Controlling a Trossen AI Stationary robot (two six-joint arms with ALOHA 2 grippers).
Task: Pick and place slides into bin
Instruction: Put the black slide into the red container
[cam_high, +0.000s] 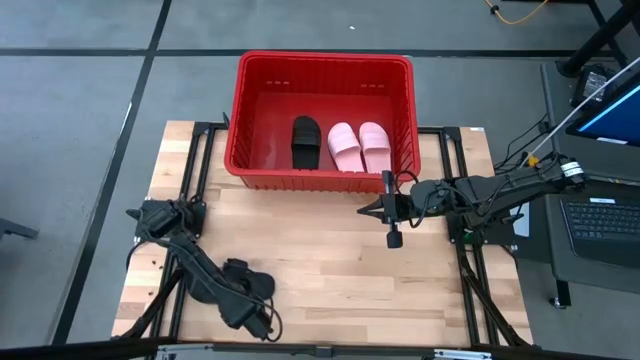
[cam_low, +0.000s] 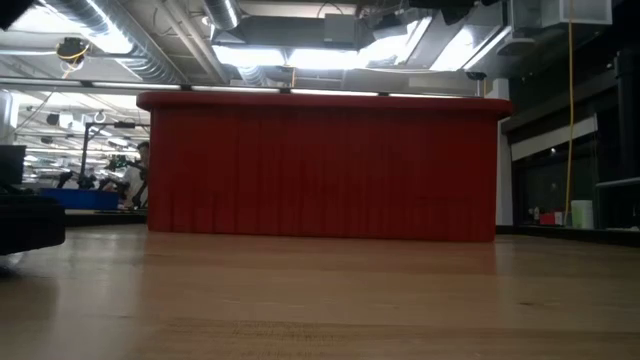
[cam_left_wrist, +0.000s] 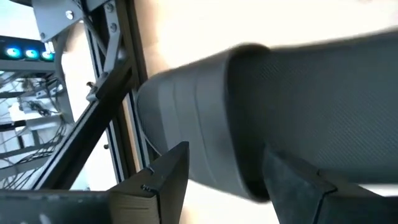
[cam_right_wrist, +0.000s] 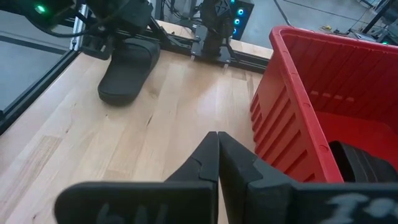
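Note:
The red bin (cam_high: 322, 70) stands at the table's far middle. Inside it lie one black slide (cam_high: 306, 140) and two pink slides (cam_high: 358, 146), soles down. The other black slide (cam_right_wrist: 127, 65) lies on the table at the near left, with my left gripper (cam_left_wrist: 227, 165) at its strap; it also shows in the high view (cam_high: 258, 284). My right gripper (cam_right_wrist: 217, 135) is shut and empty, just in front of the bin's near right wall; in the high view (cam_high: 364, 210) it points toward the table's left. My left gripper has its two fingers at the black slide's strap, one outside it and one by its open edge. The slide lies flat with its sole on the table (cam_right_wrist: 118, 93).
The bin's near wall (cam_low: 320, 170) fills the low view. Black frame rails (cam_high: 200, 160) run along the table's left and right sides. A laptop (cam_high: 605, 225) and cables sit beyond the right edge. Bare wood (cam_high: 330, 270) lies between the two arms.

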